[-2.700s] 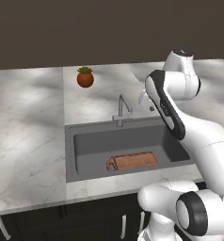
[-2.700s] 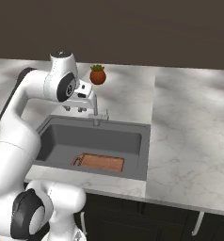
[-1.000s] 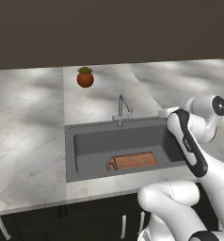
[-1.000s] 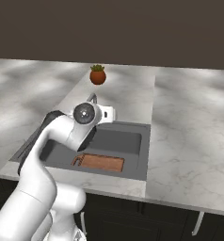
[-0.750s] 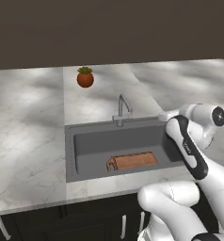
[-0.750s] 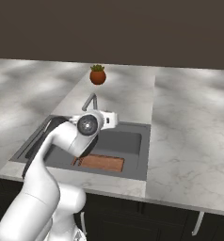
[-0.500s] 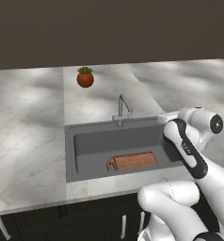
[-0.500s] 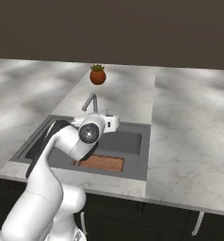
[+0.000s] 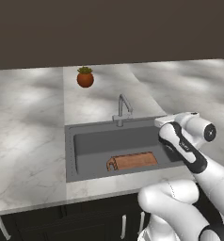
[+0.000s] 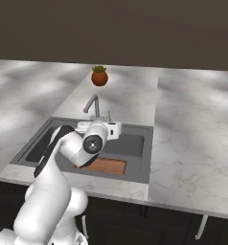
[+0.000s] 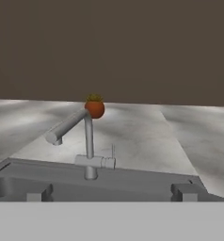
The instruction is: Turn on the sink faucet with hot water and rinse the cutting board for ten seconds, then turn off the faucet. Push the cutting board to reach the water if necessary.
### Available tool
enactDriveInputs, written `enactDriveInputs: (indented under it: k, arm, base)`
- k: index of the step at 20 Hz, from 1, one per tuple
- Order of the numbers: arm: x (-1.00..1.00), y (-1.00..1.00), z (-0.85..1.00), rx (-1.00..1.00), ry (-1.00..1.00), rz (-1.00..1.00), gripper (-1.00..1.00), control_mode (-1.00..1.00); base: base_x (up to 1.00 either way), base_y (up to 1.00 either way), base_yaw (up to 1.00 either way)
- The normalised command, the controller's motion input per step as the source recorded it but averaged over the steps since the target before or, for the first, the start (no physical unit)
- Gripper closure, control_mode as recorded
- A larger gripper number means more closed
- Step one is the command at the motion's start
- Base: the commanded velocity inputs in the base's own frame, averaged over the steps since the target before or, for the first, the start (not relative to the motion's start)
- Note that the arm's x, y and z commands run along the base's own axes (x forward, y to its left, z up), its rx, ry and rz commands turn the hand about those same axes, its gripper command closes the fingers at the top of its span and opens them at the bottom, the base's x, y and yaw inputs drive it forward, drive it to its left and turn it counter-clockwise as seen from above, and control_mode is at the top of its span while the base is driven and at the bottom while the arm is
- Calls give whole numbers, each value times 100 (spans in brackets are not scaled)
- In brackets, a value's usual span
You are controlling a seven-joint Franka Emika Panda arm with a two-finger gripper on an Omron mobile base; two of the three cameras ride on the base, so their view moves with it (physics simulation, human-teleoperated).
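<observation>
The sink faucet (image 9: 122, 108) stands at the back rim of the sink (image 9: 69, 155), its bent spout (image 11: 62, 129) reaching over the basin and its thin lever (image 11: 113, 150) upright beside the base. No water is in view at the spout. The cutting board (image 9: 132, 161) lies flat on the basin floor near the front wall, loop handle to the left. My gripper (image 11: 111, 193) is open, low over the basin's right part and level, facing the faucet base from a short distance with nothing between its fingertips (image 11: 38, 192). In the right base view the board (image 10: 105, 166) lies under my wrist.
A small orange pot with a green plant (image 9: 85, 77) stands on the white marble counter (image 9: 24, 122) behind the faucet. A dark wall runs along the back of the counter. Marble extends on both sides of the sink.
The arm has come down from above the faucet to just over the sink's right side, and the hand has turned level toward the faucet. The jaws stay open. The board has not moved.
</observation>
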Motion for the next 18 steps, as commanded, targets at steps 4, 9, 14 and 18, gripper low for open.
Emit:
enactDriveInputs:
  k: [4, 9, 14, 18]
  arm:
    - [30, 0, -18, 1, -1, 0, -100, -100]
    - [41, 0, -11, 0, 0, 0, -100, -100]
    - [39, 0, -14, 0, 0, 0, -100, -100]
    - [37, 0, -22, 0, 0, 0, -100, -100]
  base:
    - [0, 0, 0]
    - [0, 0, 0]
    - [0, 0, 0]
    - [0, 0, 0]
